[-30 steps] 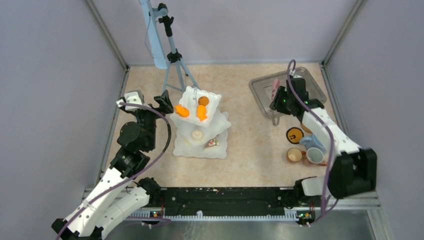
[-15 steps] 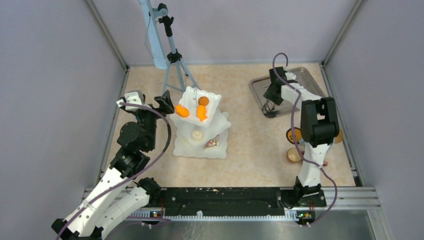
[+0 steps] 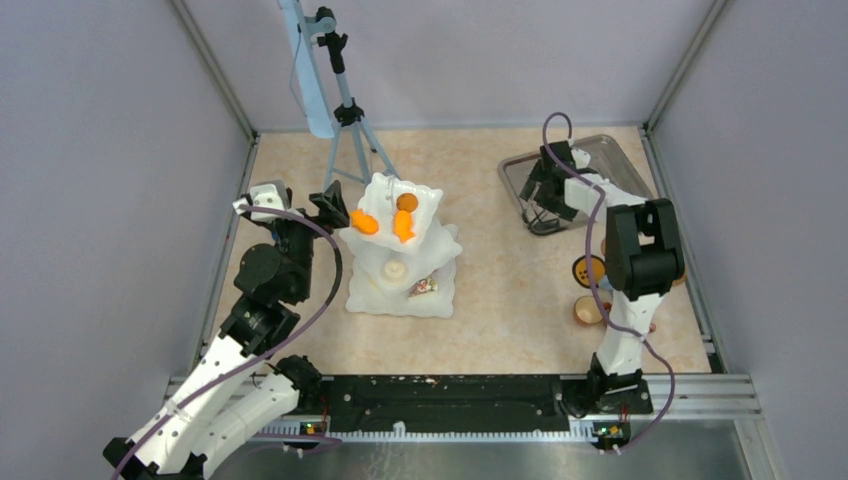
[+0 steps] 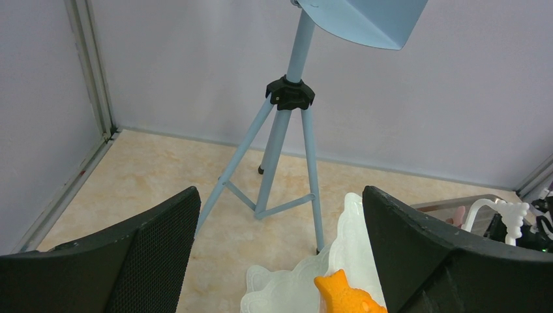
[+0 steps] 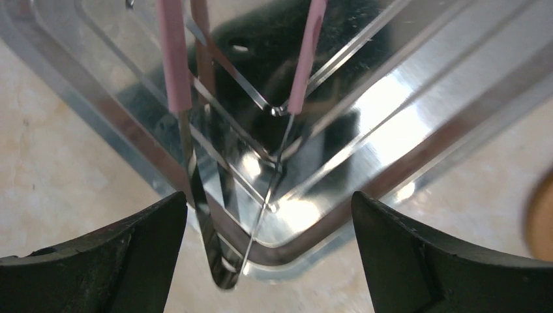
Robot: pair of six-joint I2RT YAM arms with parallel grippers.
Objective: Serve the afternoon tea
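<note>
Both left hand (image 4: 280,195) and right hand (image 5: 267,195) agape, pink-sleeved tongs (image 5: 175,65), mirrored steel tray (image 5: 404,85)

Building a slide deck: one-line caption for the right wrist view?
Open right gripper above pink-handled tongs in a shiny metal tray, tips at its corner rim.

- Left arm (image 3: 250,300): rises from its base at the near left, folded at the elbow, forearm angled far and right.
- Left claw (image 3: 328,205): jaws spread wide; both fingers (image 4: 160,244) are bare, with nothing between them.
- Right arm (image 3: 635,260): upper link stands steeply above its base at the near right; forearm reaches far and left.
- Right claw (image 3: 543,200): pointed downward, fingers (image 5: 407,251) spread wide, gripping nothing.
</note>
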